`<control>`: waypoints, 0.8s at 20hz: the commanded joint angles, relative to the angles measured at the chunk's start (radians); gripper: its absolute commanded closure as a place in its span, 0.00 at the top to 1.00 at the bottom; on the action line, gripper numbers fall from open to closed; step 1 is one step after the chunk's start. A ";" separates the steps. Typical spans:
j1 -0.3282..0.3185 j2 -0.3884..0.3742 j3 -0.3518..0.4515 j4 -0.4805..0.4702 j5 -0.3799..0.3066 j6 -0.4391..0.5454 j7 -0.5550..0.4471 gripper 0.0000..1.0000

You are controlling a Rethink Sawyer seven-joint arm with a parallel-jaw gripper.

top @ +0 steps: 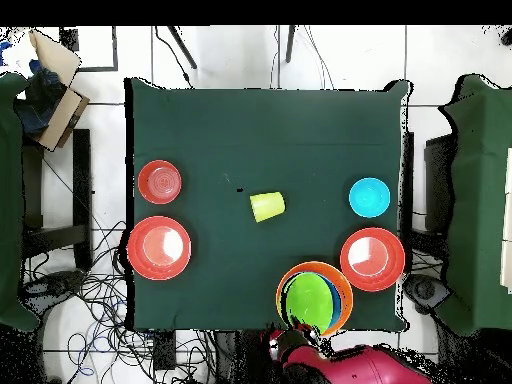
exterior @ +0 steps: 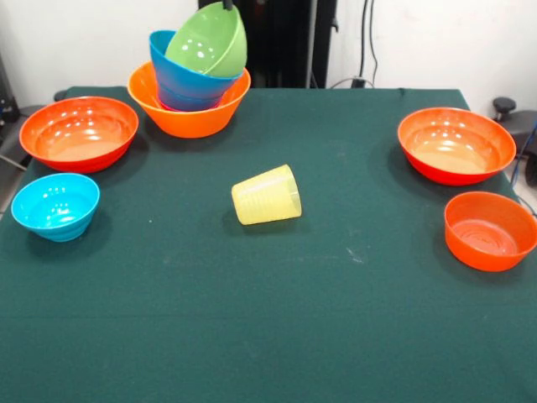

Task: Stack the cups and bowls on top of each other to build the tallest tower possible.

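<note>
The tool (exterior: pixel 226 4), its grip impossible to tell, touches the tilted lime green plastic bowl (exterior: pixel 208 39) topping the tower (exterior: pixel 190 107). The pale-yellow ridged plastic tumbler (exterior: pixel 267 195) lies sideways mid-desk (exterior: pixel 268 319), well apart from the tower.

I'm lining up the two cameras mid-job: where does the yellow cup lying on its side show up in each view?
Front view: the yellow cup lies near the table's middle, slightly left of centre.
Overhead view: the yellow cup sits near the table's centre, above the tower.
Shared landmark: the tower, topped by the tilted green bowl.
</note>
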 commanded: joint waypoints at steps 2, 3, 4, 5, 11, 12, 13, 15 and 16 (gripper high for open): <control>0.017 0.046 0.069 0.041 -0.059 -0.025 -0.028 1.00; 0.020 0.044 0.070 0.042 -0.053 -0.024 -0.027 1.00; 0.024 0.040 0.073 0.045 -0.046 -0.024 -0.025 1.00; 0.027 0.037 0.074 0.045 -0.042 -0.025 -0.023 1.00; 0.017 -0.015 0.156 0.062 0.065 0.003 -0.049 1.00; 0.001 -0.042 0.206 0.069 0.121 0.020 -0.074 1.00; -0.008 -0.057 0.235 0.072 0.152 0.028 -0.086 1.00; -0.027 -0.092 0.322 0.076 0.243 0.052 -0.112 1.00; -0.042 -0.119 0.381 0.075 0.303 0.075 -0.134 1.00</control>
